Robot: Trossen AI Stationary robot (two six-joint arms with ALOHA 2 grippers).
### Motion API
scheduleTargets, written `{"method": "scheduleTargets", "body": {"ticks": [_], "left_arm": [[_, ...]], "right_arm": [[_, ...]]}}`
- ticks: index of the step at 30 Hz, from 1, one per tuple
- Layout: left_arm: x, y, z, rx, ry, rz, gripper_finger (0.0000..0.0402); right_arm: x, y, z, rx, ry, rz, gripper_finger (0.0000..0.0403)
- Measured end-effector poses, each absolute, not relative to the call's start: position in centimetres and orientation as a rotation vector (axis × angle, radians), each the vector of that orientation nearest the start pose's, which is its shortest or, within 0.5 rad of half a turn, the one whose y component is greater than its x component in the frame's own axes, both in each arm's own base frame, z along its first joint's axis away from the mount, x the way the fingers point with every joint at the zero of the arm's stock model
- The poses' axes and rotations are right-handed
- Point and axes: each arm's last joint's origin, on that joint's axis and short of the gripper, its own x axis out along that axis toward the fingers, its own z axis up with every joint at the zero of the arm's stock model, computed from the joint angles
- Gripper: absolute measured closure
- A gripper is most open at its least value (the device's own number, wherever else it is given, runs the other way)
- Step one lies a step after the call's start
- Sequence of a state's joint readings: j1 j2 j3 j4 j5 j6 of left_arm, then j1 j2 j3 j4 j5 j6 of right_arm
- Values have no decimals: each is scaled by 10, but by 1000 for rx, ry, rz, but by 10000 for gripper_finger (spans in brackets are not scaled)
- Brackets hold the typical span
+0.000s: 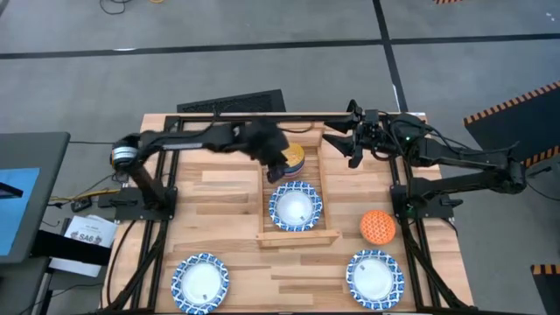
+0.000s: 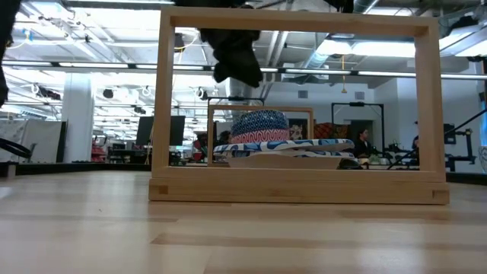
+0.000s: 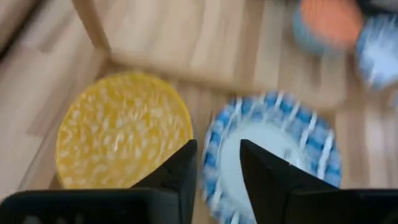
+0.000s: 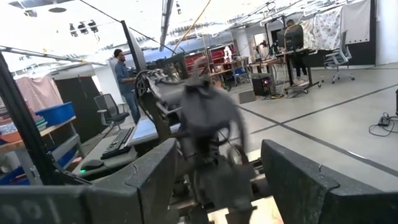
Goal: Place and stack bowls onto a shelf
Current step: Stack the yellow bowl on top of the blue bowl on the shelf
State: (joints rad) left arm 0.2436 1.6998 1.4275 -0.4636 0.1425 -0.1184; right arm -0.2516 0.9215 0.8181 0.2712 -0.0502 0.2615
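Note:
The light-wood shelf (image 1: pixel 325 188) lies at the table's middle. At its far end a yellow deep bowl (image 1: pixel 297 156) tops a stack of smaller bowls (image 2: pixel 262 126), and a wide blue-and-white bowl (image 1: pixel 295 207) rests on the slats nearer to me. My left gripper (image 1: pixel 277 168) hovers nearly closed above the shelf between these two, touching nothing. In the left wrist view it (image 3: pixel 217 167) shows over the gap between the yellow bowl (image 3: pixel 123 132) and the wide bowl (image 3: pixel 280 155). My right gripper (image 1: pixel 344 145) is open in the air by the shelf's far right corner.
An orange deep bowl (image 1: pixel 377 226) stands on the table to the right of the shelf. Two more wide patterned bowls (image 1: pixel 200 282) (image 1: pixel 374 275) lie near the table's near edge, left and right. In the low view the shelf's end frame (image 2: pixel 298 186) stands in front.

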Motion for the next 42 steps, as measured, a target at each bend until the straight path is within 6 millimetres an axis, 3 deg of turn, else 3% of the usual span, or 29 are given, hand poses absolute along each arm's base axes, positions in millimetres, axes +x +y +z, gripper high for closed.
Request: {"method": "scheduleTargets", "body": {"ticks": [6,10,21,37,42], "left_arm": [[341,62,257,-398,313,301,383],[338,52,231,-481,187,433,399],[357,39,211,-457,169,579,401],[355,38,205,-444,224,627,401],[360,36,193,-450,253,621,401]], "right_arm": [[199,-50,364,234,-192,-178,143],[199,-50,364,233,-192,-179,143],[199,-52,364,226,-192,-191,143],[199,-53,364,225,-193,-196,143],[199,-53,364,226,-193,-196,143]]}}
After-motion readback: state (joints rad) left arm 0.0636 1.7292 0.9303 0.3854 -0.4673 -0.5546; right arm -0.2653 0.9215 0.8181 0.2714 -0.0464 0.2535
